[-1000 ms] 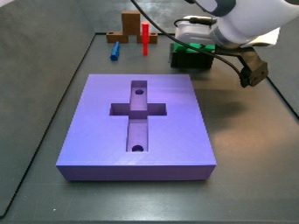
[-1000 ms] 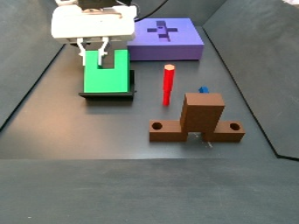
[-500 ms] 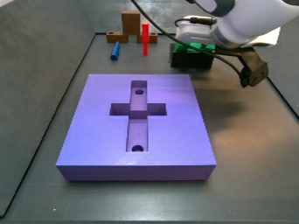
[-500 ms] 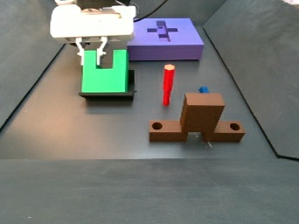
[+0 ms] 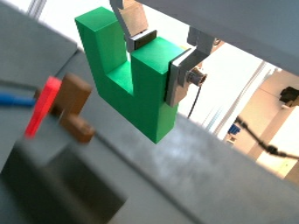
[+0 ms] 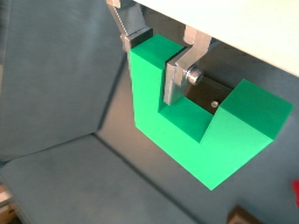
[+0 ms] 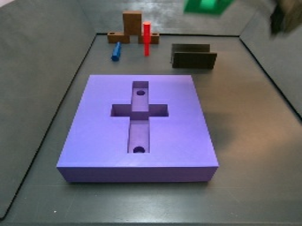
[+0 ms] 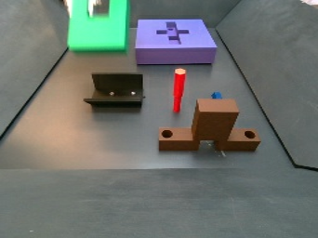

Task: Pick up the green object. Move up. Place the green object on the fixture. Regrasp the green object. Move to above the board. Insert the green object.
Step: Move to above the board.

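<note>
Wrist views both show you the tool (image 5: pixel 162 54) pinching the green object (image 5: pixel 126 72): one silver finger (image 5: pixel 184 72) lies flat against the outer face of one leg of the U, and the other finger (image 6: pixel 125 31) drops into the square notch, so the jaws clamp that single leg. The piece hangs clear of the bench.

Look at the side views and you see the green object (image 8: pixel 96 28) high at the frame's upper edge, well above the fixture (image 8: pixel 117 91); the tool itself is almost cut off there, only a sliver of it showing over the piece. In a side view the green object (image 7: pixel 211 4) is just a blurred corner at the top edge.

The fixture (image 7: pixel 195 56) stands empty, its channel between the raised walls open. The board (image 7: pixel 141 124) lies flat on the bench, its cross-shaped recess holding nothing, and the two small round holes in the recess are open as well. The board (image 8: pixel 176 41) sits well apart from the fixture.

Near the far end you have a brown block (image 8: pixel 215 126) with an upright post, a red peg (image 8: pixel 179 89) standing just beside it, and a blue peg (image 7: pixel 118 52) lying on the bench.

The bench (image 7: pixel 260 150) is dark grey with raised dark walls around it. In a wrist view you glimpse a bright room (image 5: pixel 263 92) beyond the edge, with cables hanging.
</note>
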Available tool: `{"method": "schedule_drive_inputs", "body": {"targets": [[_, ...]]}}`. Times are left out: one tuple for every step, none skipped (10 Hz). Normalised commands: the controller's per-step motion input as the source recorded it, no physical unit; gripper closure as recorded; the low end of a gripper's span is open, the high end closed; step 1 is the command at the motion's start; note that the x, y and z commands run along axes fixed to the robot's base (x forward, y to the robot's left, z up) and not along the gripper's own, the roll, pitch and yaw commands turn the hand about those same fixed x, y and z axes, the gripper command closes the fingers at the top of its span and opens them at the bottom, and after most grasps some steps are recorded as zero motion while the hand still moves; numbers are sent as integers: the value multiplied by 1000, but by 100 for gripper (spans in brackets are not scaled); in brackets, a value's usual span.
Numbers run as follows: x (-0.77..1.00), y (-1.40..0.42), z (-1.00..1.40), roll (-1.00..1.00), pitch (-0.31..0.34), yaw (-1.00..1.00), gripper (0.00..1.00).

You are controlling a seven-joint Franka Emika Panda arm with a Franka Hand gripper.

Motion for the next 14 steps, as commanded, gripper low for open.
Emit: {"method": "schedule_drive_inputs", "body": {"targets": [[-52, 14, 1400, -23, 46, 4, 100], [-49, 4, 1400, -14, 39, 17, 100], [-19, -5, 750, -15, 47, 22, 100], [20, 2, 277, 9, 59, 21, 100], [30, -4, 168, 20, 64, 28, 100], [-1245, -1400, 273, -1000, 101, 73, 100], [-1271, -1400, 282, -1000, 85, 75, 100], [-1367, -1400, 284, -1000, 54, 88, 100], [-1400, -1392, 262, -1000, 44, 95, 100], [-1391, -1400, 269, -1000, 36, 98, 100], [-1400, -1380, 252, -1000, 22, 104, 100], [-538, -489, 85, -1000, 5, 105, 100], [-223, -159, 20, -1000, 0, 105, 100], [-92, -57, 6, -1000, 4, 90, 100]]}}
